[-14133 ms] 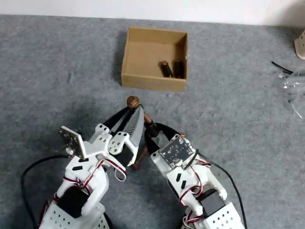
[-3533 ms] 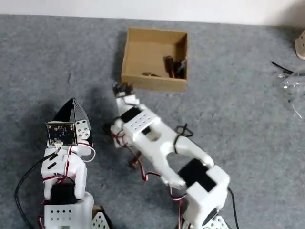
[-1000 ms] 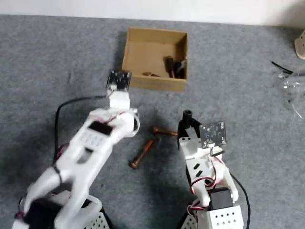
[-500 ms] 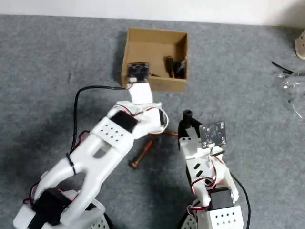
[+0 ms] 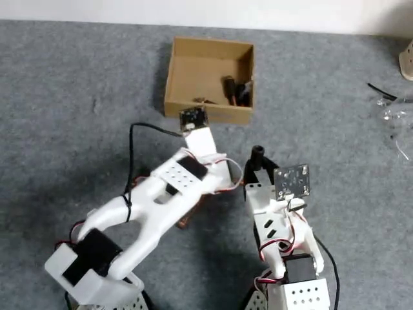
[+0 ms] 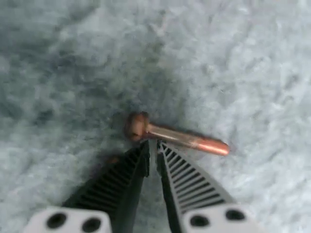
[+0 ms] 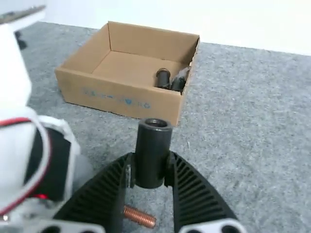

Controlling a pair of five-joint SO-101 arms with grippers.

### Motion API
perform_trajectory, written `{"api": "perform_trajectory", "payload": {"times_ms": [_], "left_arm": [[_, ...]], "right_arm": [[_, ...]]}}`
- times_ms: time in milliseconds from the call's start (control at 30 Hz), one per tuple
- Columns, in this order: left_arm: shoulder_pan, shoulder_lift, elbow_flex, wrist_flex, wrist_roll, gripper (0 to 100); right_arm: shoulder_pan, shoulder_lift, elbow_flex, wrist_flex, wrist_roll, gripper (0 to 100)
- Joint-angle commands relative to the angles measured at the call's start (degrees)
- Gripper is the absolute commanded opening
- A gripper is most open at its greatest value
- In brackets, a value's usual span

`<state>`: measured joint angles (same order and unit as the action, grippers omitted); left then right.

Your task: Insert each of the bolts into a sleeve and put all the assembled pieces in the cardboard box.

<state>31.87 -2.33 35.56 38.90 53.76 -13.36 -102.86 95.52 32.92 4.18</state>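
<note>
Swung the left gripper (image 6: 151,147) from the cardboard box (image 5: 206,112) down to a bolt (image 6: 177,139), nearly closed, gripping nothing. Kept the right gripper (image 7: 149,169) clamped on the upright sleeve (image 7: 153,141)

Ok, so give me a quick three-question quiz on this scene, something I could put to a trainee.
1. True or false: the right gripper holds a black sleeve upright, open end up.
2. Fill in: the left gripper hangs over the carpet with its tips beside the ____ end of the bolt.
3. Pick one. That bolt lies: A) in a tray, B) flat on the carpet, C) inside the sleeve.

Key: 1 true; 2 head; 3 B.
</note>
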Motion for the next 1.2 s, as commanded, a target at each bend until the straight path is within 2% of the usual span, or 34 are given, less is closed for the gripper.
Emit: {"api": "perform_trajectory", "payload": {"times_ms": [0, 67, 167, 300, 433, 700, 1000, 1167], "left_arm": [[2.2, -0.3, -3.4, -0.9, 0.6, 5], [2.2, -0.3, -3.4, -0.9, 0.7, 6], [2.6, -0.2, -3.1, -0.5, 5.0, 13], [4.1, 0.1, -3.0, -0.5, 5.8, 21], [5.0, 0.2, -2.9, -0.7, 6.0, 21], [1.4, 0.6, -2.9, -0.6, 8.8, 21], [0.1, 12.1, -7.7, -0.8, 10.8, 21], [0.0, 12.7, -9.7, 1.8, 10.7, 21]], "right_arm": [[0.7, -0.2, 0.6, -2.3, 0.6, 0.5], [0.7, -0.2, 0.6, -2.3, 0.6, 0.5], [0.7, -0.2, 0.6, -2.3, 0.6, 0.5], [0.7, -0.2, 0.6, -2.3, 0.6, 0.5], [0.7, -0.2, 0.6, -2.3, 0.7, 0.5], [0.7, -0.2, 0.6, -2.3, 0.7, 0.5], [0.7, -0.2, 0.6, -2.3, 0.7, 0.5], [0.7, -0.2, 0.6, -2.3, 0.7, 0.5]]}}
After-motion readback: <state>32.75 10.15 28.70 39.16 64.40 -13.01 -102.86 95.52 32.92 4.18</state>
